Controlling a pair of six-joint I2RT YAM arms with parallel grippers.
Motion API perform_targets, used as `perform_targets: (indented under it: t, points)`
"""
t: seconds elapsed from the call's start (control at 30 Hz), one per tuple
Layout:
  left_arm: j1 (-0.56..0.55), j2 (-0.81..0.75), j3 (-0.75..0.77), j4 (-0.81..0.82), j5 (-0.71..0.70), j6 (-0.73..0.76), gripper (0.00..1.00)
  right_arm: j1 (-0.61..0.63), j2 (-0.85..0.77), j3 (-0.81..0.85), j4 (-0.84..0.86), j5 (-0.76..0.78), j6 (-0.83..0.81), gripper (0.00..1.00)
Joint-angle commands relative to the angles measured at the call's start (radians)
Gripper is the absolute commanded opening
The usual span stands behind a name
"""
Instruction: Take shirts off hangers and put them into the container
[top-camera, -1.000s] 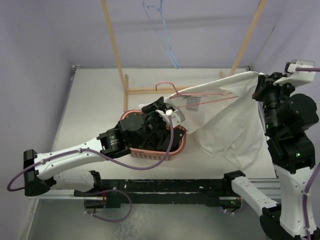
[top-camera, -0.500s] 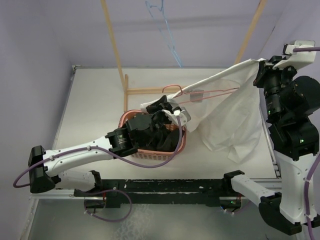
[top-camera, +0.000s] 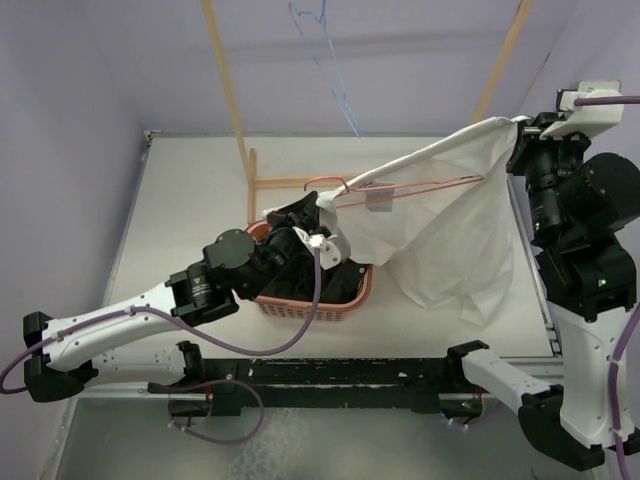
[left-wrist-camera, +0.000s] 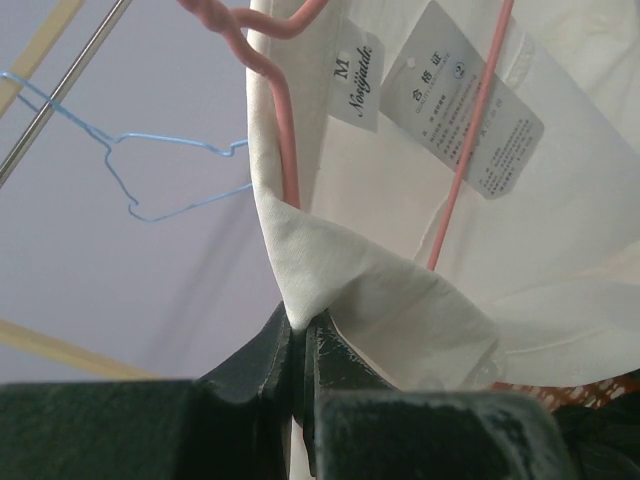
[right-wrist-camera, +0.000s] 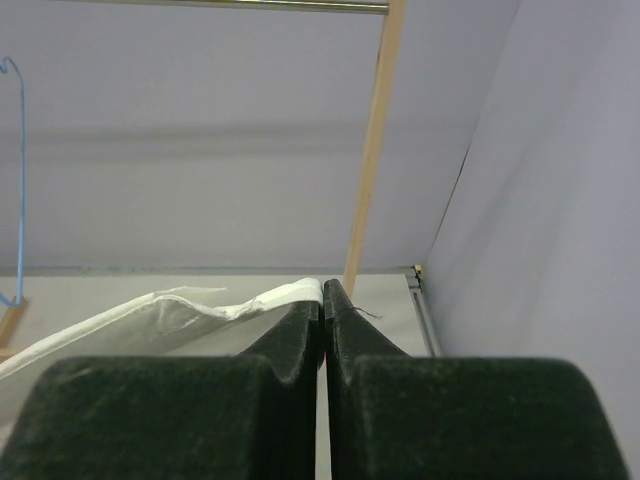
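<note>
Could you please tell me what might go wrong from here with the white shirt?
The pink hanger sits inside the white shirt, stretched between both grippers, so it may snag or drop into the basket with it. The right gripper pinches only a thin edge of cloth, which could slip. The left gripper holds a gathered fold of the collar.

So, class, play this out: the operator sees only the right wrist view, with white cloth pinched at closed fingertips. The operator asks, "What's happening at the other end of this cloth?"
Observer: The left gripper is shut on the collar of the white shirt, which is stretched between both arms.
Operator: Is the hanger out?
Observer: No, the pink hanger runs inside the collar, past the labels.
Operator: Where's the basket?
Observer: The pink basket sits by the left gripper, with the black shirt inside.
</note>
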Motion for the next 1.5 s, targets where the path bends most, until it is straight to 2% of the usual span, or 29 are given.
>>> perform_targets:
  t: [0.0,0.23,0.4,0.5,0.57,0.67,0.73,0.9,1.07,1.13,1.27,1.47]
  points:
    - [0.026,-0.094,-0.017,-0.218,-0.1,0.006,0.0,-0.04,-0.022,0.079,0.246,0.253,-0.069,0.0]
    - [0.025,-0.104,-0.02,-0.231,-0.037,-0.006,0.0,-0.04,0.013,0.08,0.202,0.225,-0.055,0.0]
    - [0.027,-0.039,-0.015,-0.167,-0.029,0.025,0.0,-0.04,-0.003,0.061,0.018,0.057,0.061,0.0]
    - [0.029,0.044,0.025,-0.131,-0.012,0.053,0.0,-0.04,-0.029,0.06,-0.113,-0.127,0.137,0.17]
    - [0.033,0.105,0.07,-0.125,0.007,0.064,0.0,-0.04,-0.051,0.056,-0.199,-0.259,0.177,0.39]
    - [0.04,0.154,0.127,-0.113,0.054,0.066,0.0,-0.04,-0.096,0.039,-0.307,-0.403,0.23,0.65]
    - [0.045,0.168,0.156,-0.106,0.093,0.061,0.0,-0.04,-0.139,0.01,-0.356,-0.526,0.25,0.7]
    - [0.046,0.139,0.177,-0.126,0.162,0.017,0.0,-0.04,-0.259,-0.081,-0.388,-0.667,0.246,0.68]
    - [0.048,0.069,0.178,-0.191,0.255,-0.043,0.0,-0.04,-0.309,-0.153,-0.37,-0.757,0.189,0.47]
    - [0.048,0.041,0.192,-0.249,0.303,-0.068,0.0,-0.04,-0.302,-0.156,-0.379,-0.799,0.171,0.43]
    - [0.049,0.016,0.23,-0.392,0.375,-0.11,0.0,-0.04,-0.285,-0.142,-0.409,-0.874,0.144,0.45]
    - [0.048,-0.013,0.218,-0.449,0.418,-0.141,0.0,-0.04,-0.262,-0.141,-0.429,-0.961,0.128,0.45]
